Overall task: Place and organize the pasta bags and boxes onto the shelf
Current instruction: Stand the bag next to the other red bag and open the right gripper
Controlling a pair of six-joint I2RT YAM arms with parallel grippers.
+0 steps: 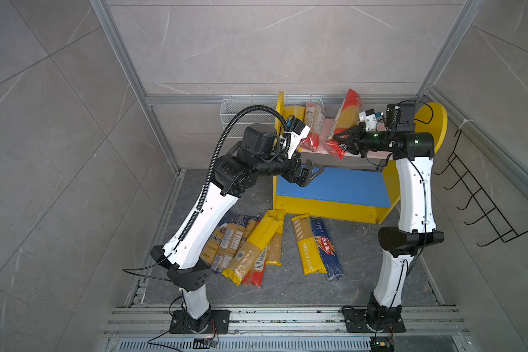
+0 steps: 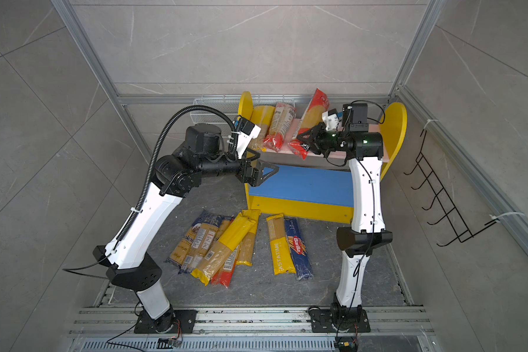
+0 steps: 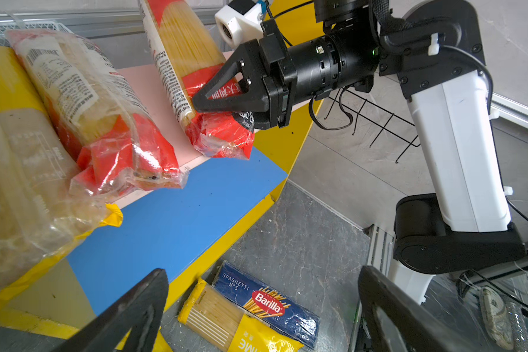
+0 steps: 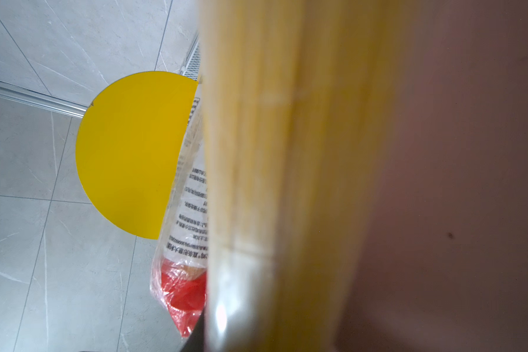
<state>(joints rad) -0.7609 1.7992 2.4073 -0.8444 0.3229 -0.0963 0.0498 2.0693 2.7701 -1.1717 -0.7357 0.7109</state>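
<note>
2 packets (image 1: 313, 128) lean beside red packet (image 1: 346, 119) right gripper (image 1: 339, 138) clamps; left gripper (image 1: 311, 162) spread wide

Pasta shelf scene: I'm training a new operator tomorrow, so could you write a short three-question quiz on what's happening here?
1. True or false: the left gripper is clamped on a packet.
2. The right gripper grips a red-ended packet. Its lower end sits on: A) the blue lower board, B) the pink upper board, C) the white wire basket.
3. What brand name shows on the dark blue packet lying in front of the shelf?

Key: 1 false, it hangs open and empty; 2 B; 3 Barilla.
</note>
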